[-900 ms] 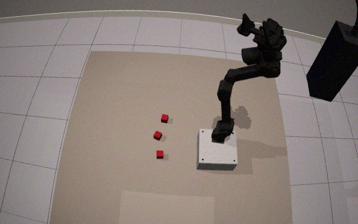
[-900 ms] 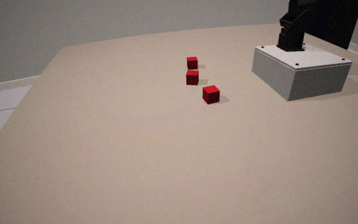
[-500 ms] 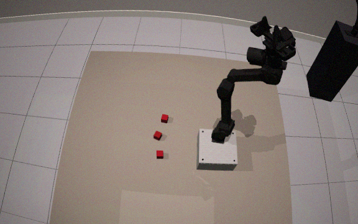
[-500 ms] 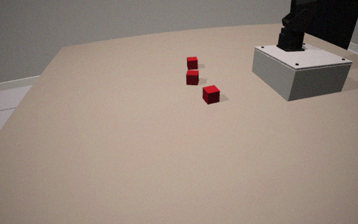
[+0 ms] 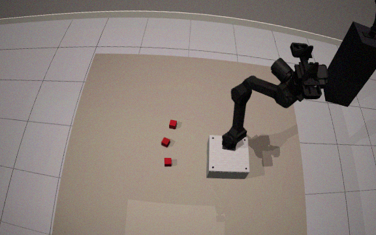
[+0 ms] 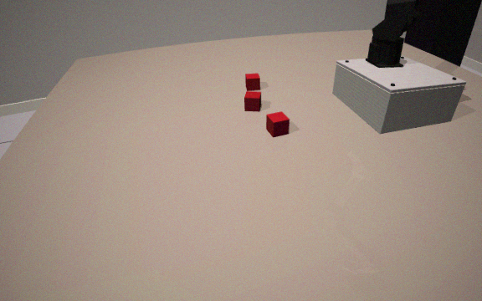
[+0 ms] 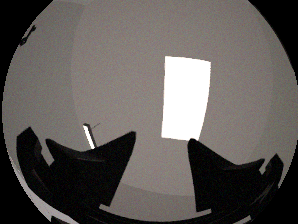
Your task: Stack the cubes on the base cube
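Observation:
Three red cubes lie apart on the tan table top, left of the white box: the back cube (image 5: 173, 124) (image 6: 253, 82), the middle cube (image 5: 165, 141) (image 6: 253, 101), turned at an angle in the top view, and the front cube (image 5: 168, 162) (image 6: 278, 124). They look alike, so I cannot tell which is the fixed base cube. No cube rests on another. My gripper (image 5: 312, 79) (image 7: 162, 139) is raised high to the right, well away from the cubes, and points upward. It is partly open with nothing between its fingers; it is out of frame in the exterior view.
The arm stands on the white box (image 5: 228, 160) (image 6: 421, 110). A tall black block (image 5: 354, 65) (image 6: 443, 33) stands beyond the table's right side, near the raised arm. The wrist view shows the ceiling with a bright light panel (image 7: 186, 97).

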Robot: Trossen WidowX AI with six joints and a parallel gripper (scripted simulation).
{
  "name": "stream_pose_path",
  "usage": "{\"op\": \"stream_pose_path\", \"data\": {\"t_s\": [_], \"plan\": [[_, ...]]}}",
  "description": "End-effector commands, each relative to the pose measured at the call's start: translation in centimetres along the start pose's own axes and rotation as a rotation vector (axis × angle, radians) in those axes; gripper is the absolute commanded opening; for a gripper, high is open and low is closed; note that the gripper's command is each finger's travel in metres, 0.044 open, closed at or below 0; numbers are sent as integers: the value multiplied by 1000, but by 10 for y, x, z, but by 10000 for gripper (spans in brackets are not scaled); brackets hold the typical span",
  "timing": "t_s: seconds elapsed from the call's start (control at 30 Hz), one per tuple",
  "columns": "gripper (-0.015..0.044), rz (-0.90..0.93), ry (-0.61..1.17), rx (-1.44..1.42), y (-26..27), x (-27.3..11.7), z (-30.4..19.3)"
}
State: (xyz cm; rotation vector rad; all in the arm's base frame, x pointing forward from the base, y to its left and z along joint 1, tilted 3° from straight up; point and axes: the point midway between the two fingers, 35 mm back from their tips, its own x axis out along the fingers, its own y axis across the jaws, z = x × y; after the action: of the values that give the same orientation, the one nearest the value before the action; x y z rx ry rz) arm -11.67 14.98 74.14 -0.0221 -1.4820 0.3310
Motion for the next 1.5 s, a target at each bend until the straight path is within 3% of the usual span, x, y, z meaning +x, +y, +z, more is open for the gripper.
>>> {"op": "stream_pose_path", "data": {"t_s": [0.0,0.4,0.83,1.13,1.47], "plan": [[265,90,-49,-102,43,-4,3],[265,398,-108,-430,163,-27,-53],[265,789,-35,-725,255,-83,-186],[265,1076,102,-877,273,-142,-302],[265,1387,342,-977,243,-227,-427]]}}
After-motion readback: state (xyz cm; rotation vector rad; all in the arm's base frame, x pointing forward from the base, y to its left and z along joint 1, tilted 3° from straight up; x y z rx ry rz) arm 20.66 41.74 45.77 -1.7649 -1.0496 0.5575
